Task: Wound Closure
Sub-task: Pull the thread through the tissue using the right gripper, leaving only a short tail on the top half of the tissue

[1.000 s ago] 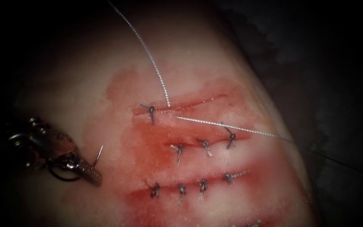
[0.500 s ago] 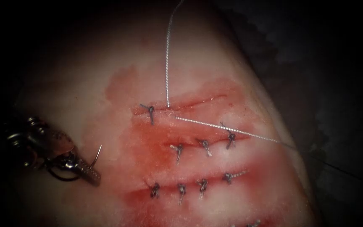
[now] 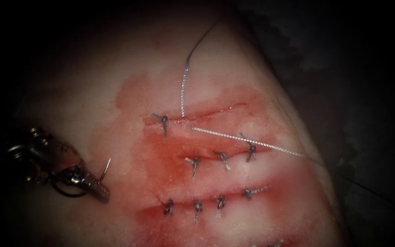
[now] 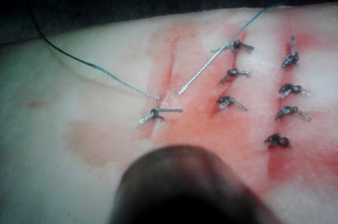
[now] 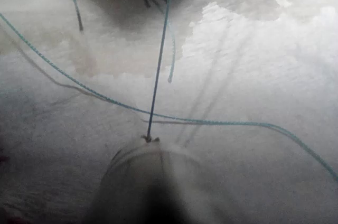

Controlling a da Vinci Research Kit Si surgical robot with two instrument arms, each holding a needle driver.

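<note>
Currently left claw (image 3: 98,188) grips needle (image 3: 106,170) partway along its curve, clear of tissue (image 3: 92,91), left of cut (image 3: 206,113). Right claw (image 5: 148,140) clamps thread (image 3: 182,93); keep tension gentle, the strand having swung rightward.

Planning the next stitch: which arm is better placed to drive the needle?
Left, probably. The left tool grips the curved steel needle partway along its curve, out of the pale pork tissue, left of the open cut. The right tool holds the silvery braided thread.
</note>
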